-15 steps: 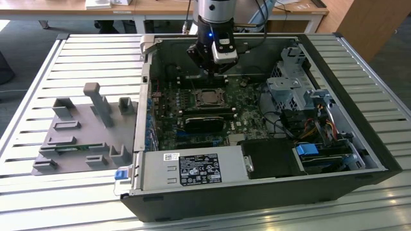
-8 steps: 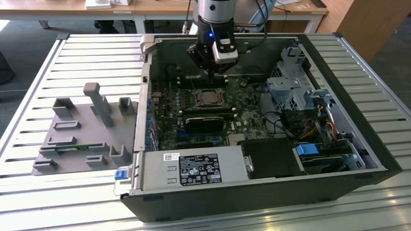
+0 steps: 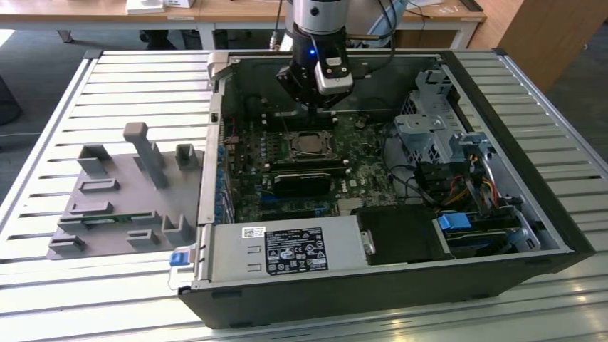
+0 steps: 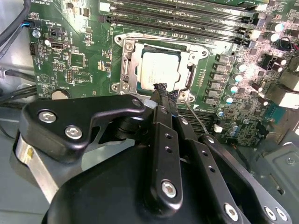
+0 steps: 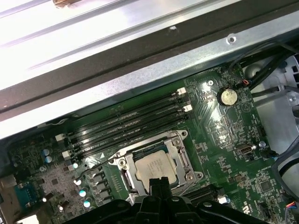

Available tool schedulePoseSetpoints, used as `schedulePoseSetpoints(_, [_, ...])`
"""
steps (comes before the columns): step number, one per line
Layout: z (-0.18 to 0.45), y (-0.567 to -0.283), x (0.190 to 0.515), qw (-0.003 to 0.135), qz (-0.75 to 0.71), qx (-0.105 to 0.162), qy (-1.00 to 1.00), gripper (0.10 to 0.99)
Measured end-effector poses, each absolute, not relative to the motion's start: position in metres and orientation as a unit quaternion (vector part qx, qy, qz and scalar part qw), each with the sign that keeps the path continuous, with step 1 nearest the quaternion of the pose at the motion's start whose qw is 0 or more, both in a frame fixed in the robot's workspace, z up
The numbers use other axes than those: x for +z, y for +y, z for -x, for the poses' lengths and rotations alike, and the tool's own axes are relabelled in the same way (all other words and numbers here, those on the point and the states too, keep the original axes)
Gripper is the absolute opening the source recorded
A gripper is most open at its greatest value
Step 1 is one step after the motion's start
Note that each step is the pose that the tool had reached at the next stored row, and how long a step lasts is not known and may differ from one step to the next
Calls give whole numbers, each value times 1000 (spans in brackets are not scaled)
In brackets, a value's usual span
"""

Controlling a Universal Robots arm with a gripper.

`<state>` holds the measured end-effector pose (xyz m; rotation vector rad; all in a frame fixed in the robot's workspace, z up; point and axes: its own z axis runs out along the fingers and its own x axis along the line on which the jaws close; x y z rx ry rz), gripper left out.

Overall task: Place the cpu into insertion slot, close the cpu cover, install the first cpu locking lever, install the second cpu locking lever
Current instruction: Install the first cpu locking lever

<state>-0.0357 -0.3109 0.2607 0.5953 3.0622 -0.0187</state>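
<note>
Where the motherboard (image 5: 224, 140) carries its socket, just beside the memory slots (image 5: 131, 123), the cpu (image 4: 159, 67) lies flat in its slot; the cpu cover (image 4: 132, 58) lies closed around it, window framing the chip; the gripper (image 4: 161, 88) has its fingers pressed together with nothing visible between them, tips at the cover's edge away from the memory slots; a thin wire lever (image 4: 195, 119) runs just beside them.

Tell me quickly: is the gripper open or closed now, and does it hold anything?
The gripper: closed, its tip at the edge of the cpu; nothing can be seen held in it.
</note>
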Motion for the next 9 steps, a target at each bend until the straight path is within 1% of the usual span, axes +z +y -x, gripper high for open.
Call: schedulePoseSetpoints(9, [36, -311, 261, 11, -164, -6, 986, 118])
